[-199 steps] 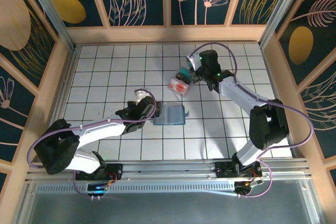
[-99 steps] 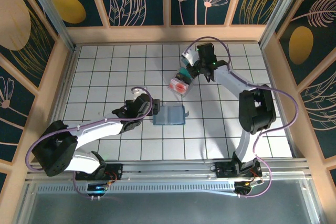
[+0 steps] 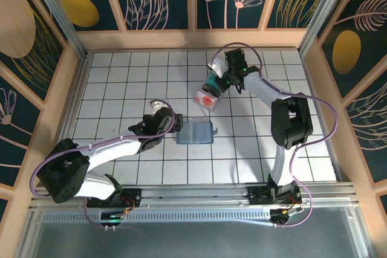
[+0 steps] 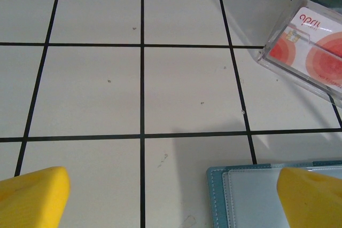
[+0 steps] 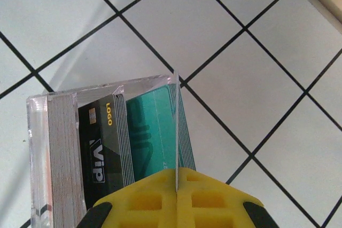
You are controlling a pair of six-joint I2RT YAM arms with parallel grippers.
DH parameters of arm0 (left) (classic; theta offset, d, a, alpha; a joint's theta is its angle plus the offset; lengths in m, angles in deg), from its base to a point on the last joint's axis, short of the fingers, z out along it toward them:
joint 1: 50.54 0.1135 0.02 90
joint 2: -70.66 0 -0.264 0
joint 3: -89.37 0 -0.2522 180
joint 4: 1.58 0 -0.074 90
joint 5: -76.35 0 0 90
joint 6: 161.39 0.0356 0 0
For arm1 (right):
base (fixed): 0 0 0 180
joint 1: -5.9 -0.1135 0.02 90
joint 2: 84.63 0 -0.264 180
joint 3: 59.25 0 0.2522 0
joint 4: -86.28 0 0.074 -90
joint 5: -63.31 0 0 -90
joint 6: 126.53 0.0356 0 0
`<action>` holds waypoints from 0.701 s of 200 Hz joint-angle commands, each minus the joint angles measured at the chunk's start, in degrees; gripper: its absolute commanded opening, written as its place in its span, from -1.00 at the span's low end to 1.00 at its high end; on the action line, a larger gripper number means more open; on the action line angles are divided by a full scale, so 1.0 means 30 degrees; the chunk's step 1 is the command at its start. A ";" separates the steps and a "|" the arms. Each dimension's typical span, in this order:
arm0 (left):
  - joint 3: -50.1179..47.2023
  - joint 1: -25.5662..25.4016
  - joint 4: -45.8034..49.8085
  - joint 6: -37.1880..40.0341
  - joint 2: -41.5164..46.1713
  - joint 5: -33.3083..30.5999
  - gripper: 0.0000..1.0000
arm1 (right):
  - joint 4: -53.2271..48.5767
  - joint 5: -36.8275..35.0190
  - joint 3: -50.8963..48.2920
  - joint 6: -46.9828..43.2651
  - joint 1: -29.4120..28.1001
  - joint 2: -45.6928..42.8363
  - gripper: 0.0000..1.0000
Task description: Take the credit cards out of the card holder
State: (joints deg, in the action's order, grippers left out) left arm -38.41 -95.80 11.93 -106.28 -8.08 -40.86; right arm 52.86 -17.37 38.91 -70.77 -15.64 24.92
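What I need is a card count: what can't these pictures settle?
- Right wrist: the card in the right gripper is edge-on, its face unseen.
- Left wrist: the card holder is cut off by the bottom edge; contents hidden.
- Top external: cards in the clear box are too small to count.

I saw the card holder [image 3: 195,132] lying near the table's [image 3: 121,77] middle, with my left gripper [image 3: 174,126] over its left edge. Behind it, toward the far edge, the clear box [image 5: 35,132] held credit cards [image 5: 155,126] on edge. My right gripper [image 5: 176,182] pinched one from above.
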 commanded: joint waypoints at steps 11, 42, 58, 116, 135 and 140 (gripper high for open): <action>0.0130 0.0202 -0.0382 0.0411 -0.0209 0.0192 0.98 | -0.0693 0.0538 0.0665 -0.0437 0.0250 0.0326 -1.00; -0.0030 0.0276 -0.0356 0.0341 -0.0156 0.0060 0.98 | -0.0935 0.0693 0.0952 -0.0604 0.0288 0.0618 -1.00; -0.0082 0.0305 -0.0356 0.0329 -0.0150 0.0116 0.97 | -0.1141 0.0701 0.1232 -0.0687 0.0280 0.0901 -1.00; 0.0040 0.0426 -0.0293 0.0382 -0.0245 0.0187 0.98 | -0.1413 0.0588 0.1683 -0.0921 0.0271 0.1191 -1.00; 0.0072 0.0436 -0.0326 0.0396 -0.0297 0.0204 0.98 | -0.1612 0.0358 0.1721 -0.1009 0.0294 0.1248 -1.00; 0.0094 0.0436 -0.0326 0.0434 -0.0332 0.0214 0.97 | -0.1670 0.0307 0.1763 -0.1024 0.0285 0.1258 -1.00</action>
State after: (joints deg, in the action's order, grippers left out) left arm -38.41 -94.88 11.93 -105.89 -8.17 -40.64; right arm 49.51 -15.20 42.50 -72.45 -15.40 27.72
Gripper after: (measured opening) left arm 0.988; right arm 0.049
